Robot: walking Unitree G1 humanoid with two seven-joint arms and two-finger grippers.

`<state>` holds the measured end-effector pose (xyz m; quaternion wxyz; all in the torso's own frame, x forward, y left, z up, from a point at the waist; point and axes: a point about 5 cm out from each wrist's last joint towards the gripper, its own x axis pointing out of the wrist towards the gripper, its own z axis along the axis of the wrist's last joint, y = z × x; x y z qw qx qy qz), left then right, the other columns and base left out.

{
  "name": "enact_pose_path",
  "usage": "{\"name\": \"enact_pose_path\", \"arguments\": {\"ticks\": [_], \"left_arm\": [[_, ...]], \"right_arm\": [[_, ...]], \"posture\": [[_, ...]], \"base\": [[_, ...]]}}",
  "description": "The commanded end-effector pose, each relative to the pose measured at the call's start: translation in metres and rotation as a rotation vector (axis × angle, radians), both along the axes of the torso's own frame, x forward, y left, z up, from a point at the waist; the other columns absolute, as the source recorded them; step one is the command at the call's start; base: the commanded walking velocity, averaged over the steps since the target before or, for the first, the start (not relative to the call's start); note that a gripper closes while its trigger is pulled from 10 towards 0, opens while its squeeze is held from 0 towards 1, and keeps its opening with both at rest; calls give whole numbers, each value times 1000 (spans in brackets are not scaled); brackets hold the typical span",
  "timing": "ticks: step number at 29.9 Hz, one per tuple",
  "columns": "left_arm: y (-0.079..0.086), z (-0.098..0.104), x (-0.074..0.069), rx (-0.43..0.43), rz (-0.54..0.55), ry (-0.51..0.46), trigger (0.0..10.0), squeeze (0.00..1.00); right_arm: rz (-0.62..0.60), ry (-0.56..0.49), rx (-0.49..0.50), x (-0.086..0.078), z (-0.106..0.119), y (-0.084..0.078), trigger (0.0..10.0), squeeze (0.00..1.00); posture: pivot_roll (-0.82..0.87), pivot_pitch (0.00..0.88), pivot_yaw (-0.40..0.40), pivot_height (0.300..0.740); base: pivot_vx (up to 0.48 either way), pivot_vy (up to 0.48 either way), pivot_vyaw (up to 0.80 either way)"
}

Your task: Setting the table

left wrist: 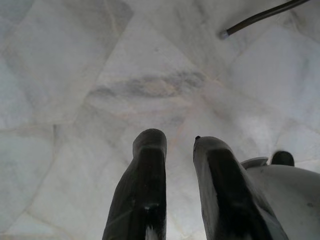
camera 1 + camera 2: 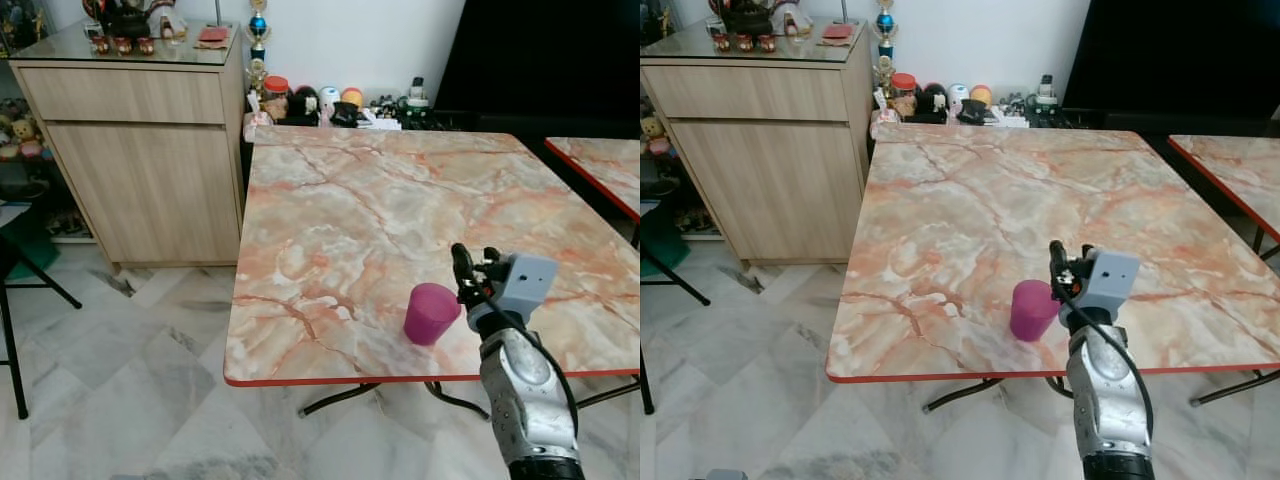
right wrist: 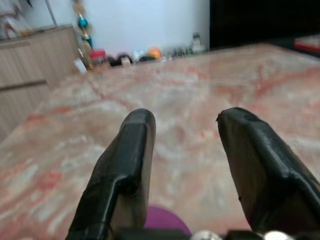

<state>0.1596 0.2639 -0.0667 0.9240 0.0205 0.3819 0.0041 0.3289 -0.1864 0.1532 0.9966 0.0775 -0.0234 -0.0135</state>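
The right gripper [image 2: 462, 268] hovers just beside the upright magenta plastic cup [image 2: 431, 313], fingers apart and empty. The cup stands near the front edge of the pink marbled surface [image 2: 400, 210]. The left gripper [image 1: 177, 150] hangs over the floor, fingers slightly apart.

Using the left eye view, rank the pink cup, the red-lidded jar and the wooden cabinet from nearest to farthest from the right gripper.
1. Pink cup, just left of the right gripper, near the table's front edge.
2. Wooden cabinet, left of the table.
3. Red-lidded jar, beyond the table's far left corner.

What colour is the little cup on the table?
The small plastic cup is pink-magenta, clearest in the left eye view.
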Motion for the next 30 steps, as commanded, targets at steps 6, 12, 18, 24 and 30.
{"name": "enact_pose_path", "arguments": {"ticks": [6,12,18,24,30], "left_arm": [[0,-1,-3,-8,0,7,10000,0],[-1,-2,-5,-10,-3,10,10000,0],[-1,-2,-5,-11,2,8,10000,0],[0,-3,-7,-11,2,14,10000,0],[-1,-3,-7,-11,1,14,10000,0]], "right_arm": [[-3,154,286,-7,6,12,10000,0],[60,196,285,-9,12,22,10000,0],[29,269,355,-12,8,19,10000,0],[-29,277,356,-15,12,7,10000,0],[-40,300,380,-17,11,4,10000,0]], "posture": [[110,54,-33,740],[109,57,-34,740],[115,61,-38,740],[109,64,-37,740],[110,67,-38,740]], "base": [[0,0,0],[0,0,0],[0,0,0],[0,0,0],[0,0,0]]}}
